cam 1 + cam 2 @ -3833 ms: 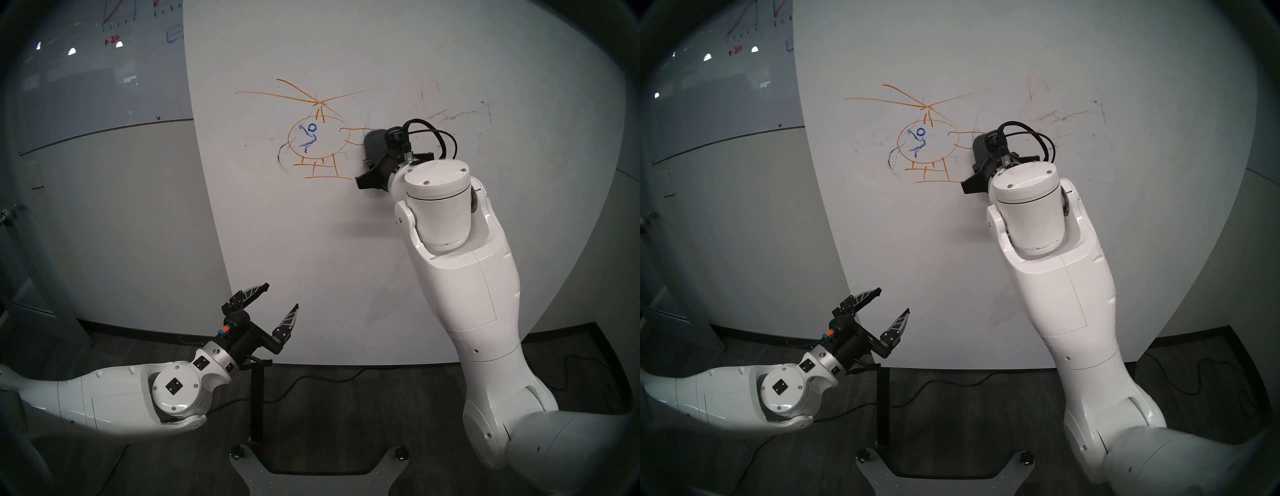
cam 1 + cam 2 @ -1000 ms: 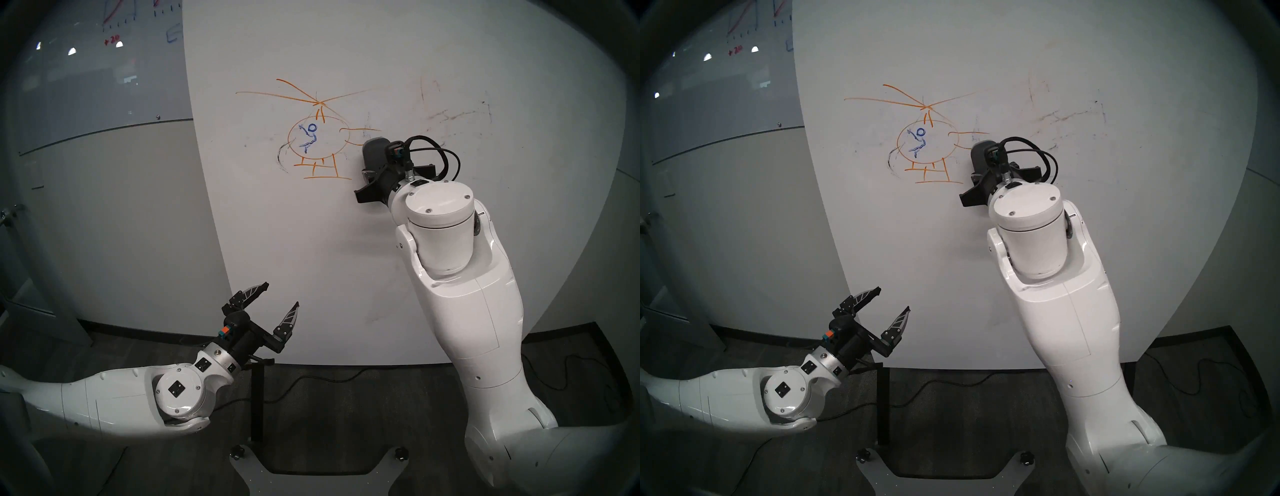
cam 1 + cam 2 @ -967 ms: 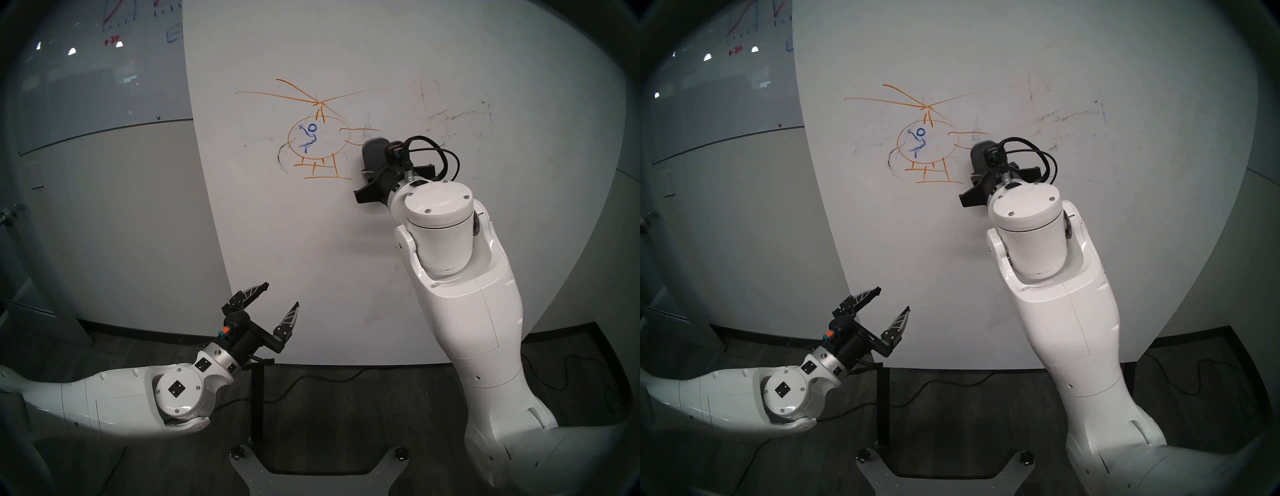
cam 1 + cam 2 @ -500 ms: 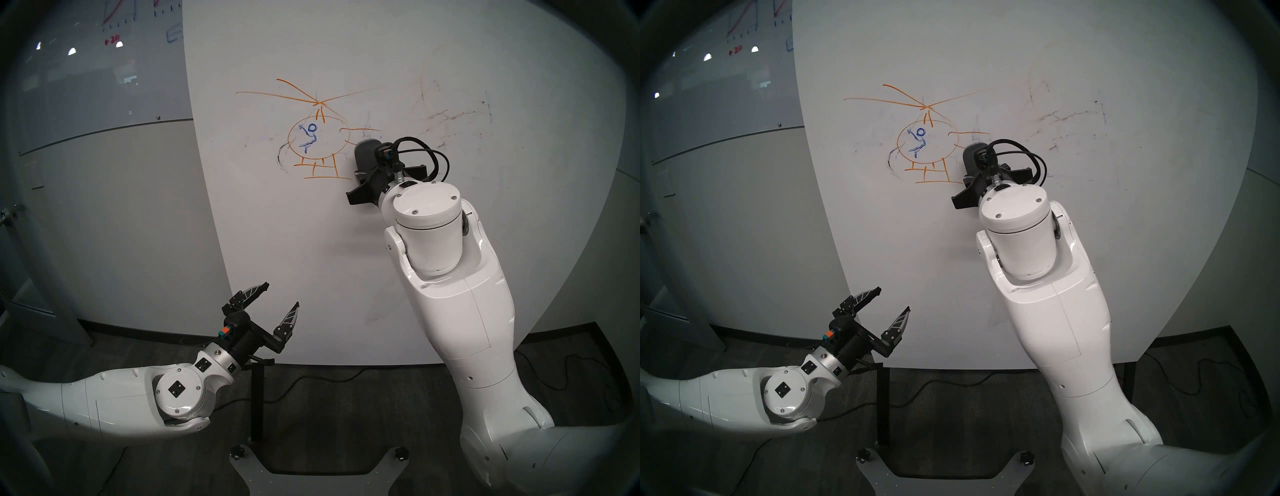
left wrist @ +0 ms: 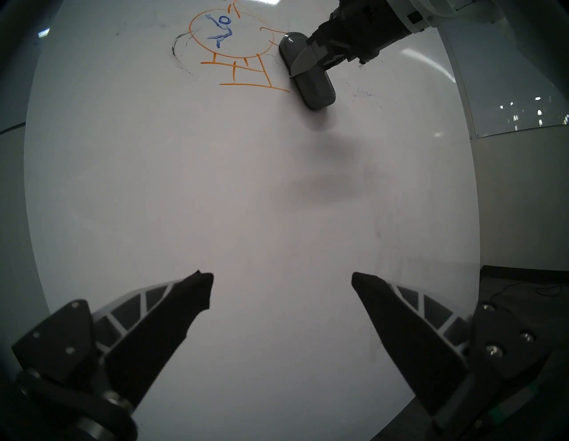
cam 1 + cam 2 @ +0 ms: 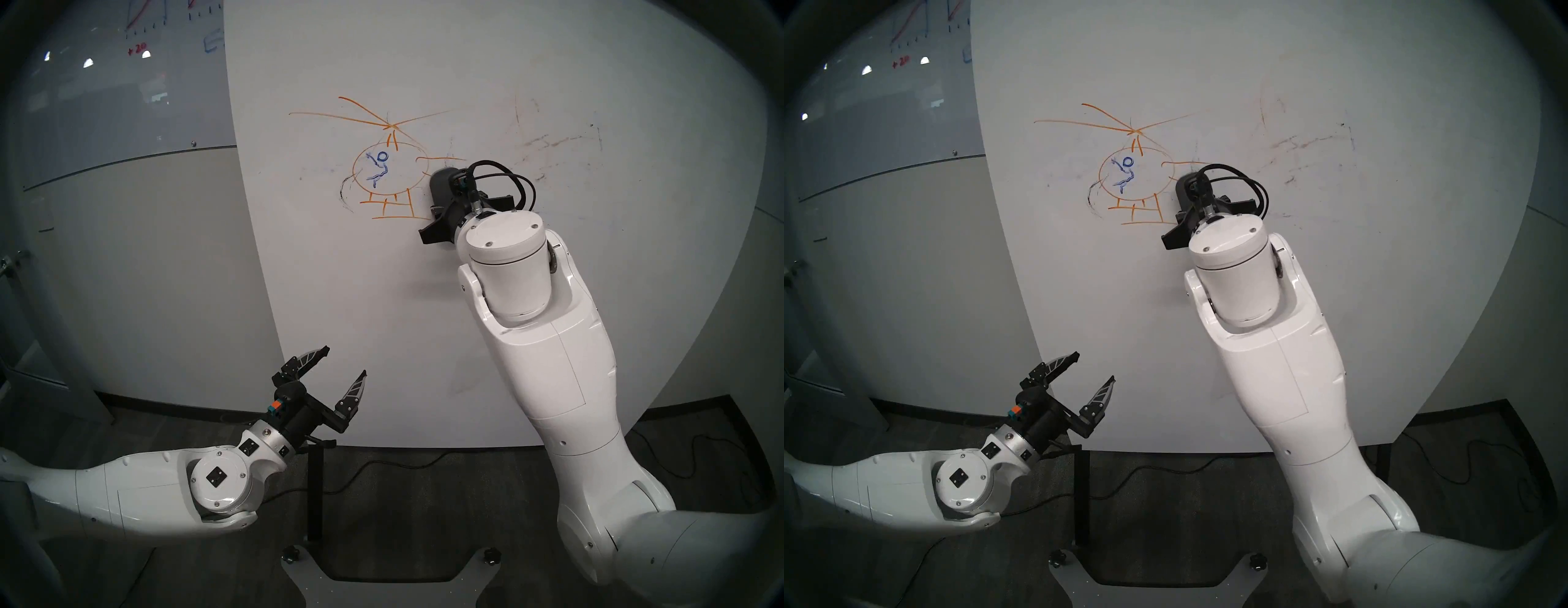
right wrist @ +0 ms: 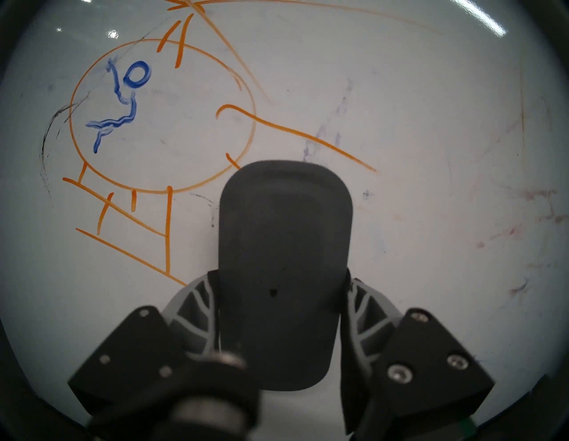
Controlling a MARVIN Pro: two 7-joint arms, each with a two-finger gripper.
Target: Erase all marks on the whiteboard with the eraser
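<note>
Glass board [image 6: 127, 85] on the far left carries its own graph lines; leave those alone. Low on the left you have the left gripper [image 6: 344, 361] hanging with its jaws spread wide and empty, well below the drawing and clear of the work.

Moving right, the whiteboard [image 6: 382, 297] shows the orange helicopter [image 6: 388, 170] almost whole: rotor, round cabin, skids, with the blue stick figure [image 6: 379, 169] inside and a black scribble [image 6: 345, 195] at the cabin's left.

Next comes what changed: over the last second your right gripper [image 7: 281, 295], clamped on the eraser [image 7: 284, 246], has slid leftward across the board, so the pad's upper end now covers the lower tail stroke and sits just beside the cabin's rim and the skids' right end. You are, I judge, only starting on the main drawing.

Further right, faint reddish smudges [image 6: 551, 144] and dark flecks remain, so that area will likely need another pass.
</note>
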